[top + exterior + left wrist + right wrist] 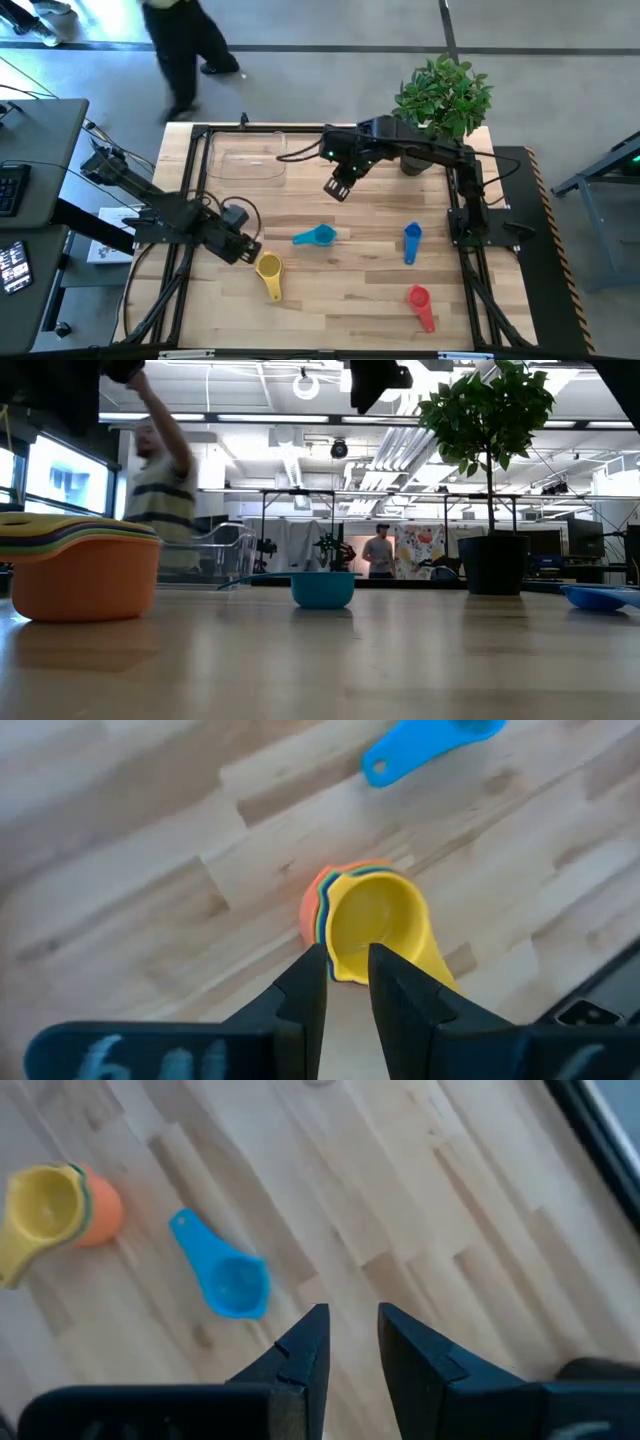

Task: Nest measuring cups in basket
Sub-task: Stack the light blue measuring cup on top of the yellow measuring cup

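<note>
The left gripper (252, 254) was seen raised over the table's left side, above the nested stack (268, 268), and its fingers (305, 990) were set a narrow gap apart with the yellow cup (372, 925) below them, nothing clamped. Beneath the yellow cup, green and orange edges were visible, the orange cup (85, 575) at the bottom; a purple layer seemed to show in the low view, though that was hard to confirm.

The right gripper (338, 186) was held raised over the middle of the table, beside the basket (247, 155), and its fingers (300, 1350) were likewise slightly parted and empty.

The basket was found at the far left of the tabletop, with no cup visible in it. The light blue cup (318, 236) was lying near the centre, the dark blue cup (412, 240) to its right, and the red cup (420, 302) nearer the front edge. A potted plant (443, 95) was standing at the far right corner.
</note>
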